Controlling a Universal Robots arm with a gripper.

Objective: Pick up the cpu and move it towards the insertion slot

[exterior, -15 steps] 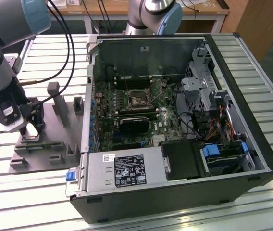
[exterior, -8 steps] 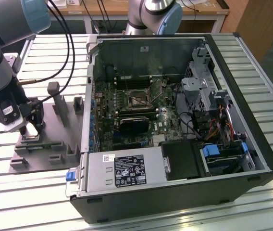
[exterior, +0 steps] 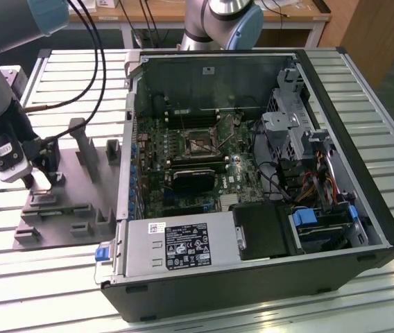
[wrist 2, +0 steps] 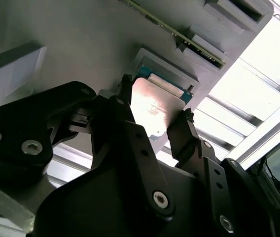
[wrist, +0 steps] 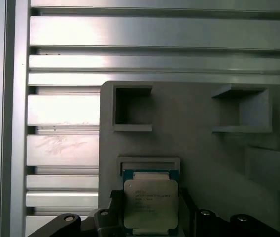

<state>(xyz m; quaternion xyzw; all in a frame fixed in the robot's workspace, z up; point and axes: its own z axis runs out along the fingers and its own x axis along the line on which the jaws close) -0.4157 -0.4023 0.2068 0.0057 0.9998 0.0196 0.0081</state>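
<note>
One arm works at the bench's (exterior: 44,277) left edge in the exterior view, its gripper (exterior: 36,179) low over the grey fixture plate (exterior: 65,208) near that plate's left side. In both wrist views the cpu (wrist 2: 157,106) sits between the two dark fingers (wrist 2: 122,106), silver top facing up. The fingers look clenched against its two opposite edges, so I judge it grasped. It lies at the shallow square pocket (wrist: 150,162) near the plate's edge; whether it has cleared the pocket floor I cannot tell.

To the exterior view's right stands the open computer case (exterior: 363,208), well apart from the gripper. Inside it, on the green board (exterior: 155,152), the insertion slot (exterior: 198,142) shows as a small silvery frame with a dark centre, nothing in it.

By this showing the grasp is made and any lift is only beginning. The whole carry across the plate and over the case wall to the slot is not yet done.
</note>
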